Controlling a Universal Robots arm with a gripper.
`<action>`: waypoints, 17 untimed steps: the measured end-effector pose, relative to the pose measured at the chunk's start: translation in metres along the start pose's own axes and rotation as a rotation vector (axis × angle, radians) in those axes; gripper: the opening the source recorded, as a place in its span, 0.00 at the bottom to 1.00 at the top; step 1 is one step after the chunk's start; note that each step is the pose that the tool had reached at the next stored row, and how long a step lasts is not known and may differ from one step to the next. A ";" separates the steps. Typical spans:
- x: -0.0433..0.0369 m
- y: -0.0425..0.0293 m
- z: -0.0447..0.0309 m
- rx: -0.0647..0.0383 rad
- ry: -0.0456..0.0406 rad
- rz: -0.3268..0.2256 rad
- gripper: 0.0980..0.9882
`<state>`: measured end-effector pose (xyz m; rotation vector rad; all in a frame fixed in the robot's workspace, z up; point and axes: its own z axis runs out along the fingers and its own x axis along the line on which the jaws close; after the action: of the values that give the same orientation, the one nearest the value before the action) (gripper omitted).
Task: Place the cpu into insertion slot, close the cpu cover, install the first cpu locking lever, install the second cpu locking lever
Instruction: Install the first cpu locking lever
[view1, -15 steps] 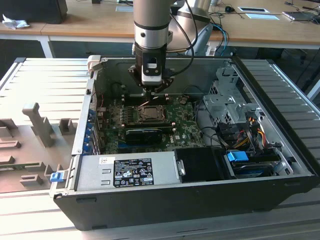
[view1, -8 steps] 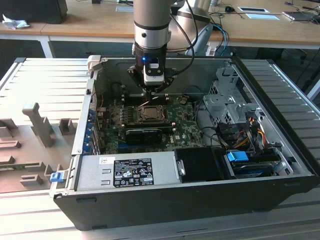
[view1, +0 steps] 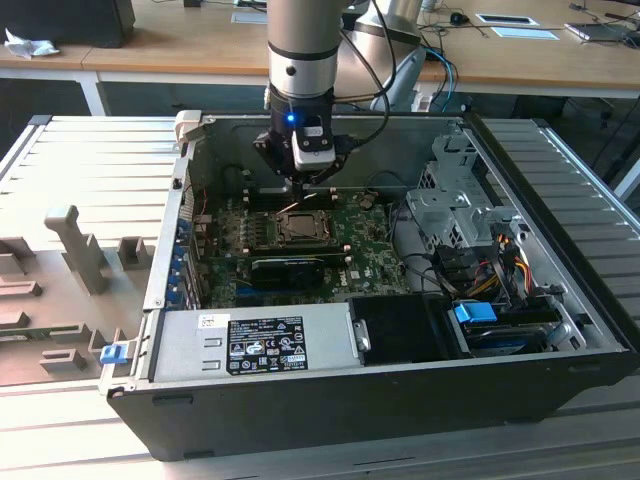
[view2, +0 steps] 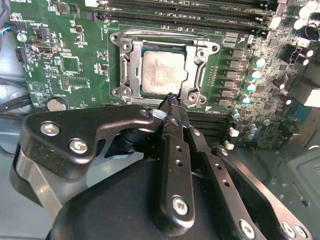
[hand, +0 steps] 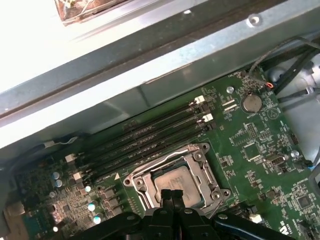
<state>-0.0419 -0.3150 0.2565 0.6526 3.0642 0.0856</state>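
The cpu lies flat in the insertion slot on the green board, its dull silver top showing. The cpu cover lies down around it as a silver frame. In the exterior view my gripper hangs just above the far side of the slot, and a thin lever stands slanted beside it. In both wrist views the black fingers are pressed together, and my gripper sits at the edge of the cpu and the cover. I see nothing clamped between the fingers.
The board lies inside an open black computer case. A power supply sits along the near wall, and a drive cage with cables is at the exterior view's right. Memory slots run beside the socket, and a long black card lies in front of it.
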 end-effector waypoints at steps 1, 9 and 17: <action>0.0000 0.0000 0.0000 0.000 0.0007 -0.013 0.01; 0.0000 0.0000 0.0000 0.000 0.0045 -0.082 0.01; 0.0000 -0.0001 0.0000 0.001 0.0066 -0.120 0.01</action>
<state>-0.0418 -0.3151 0.2565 0.4675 3.1011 0.0862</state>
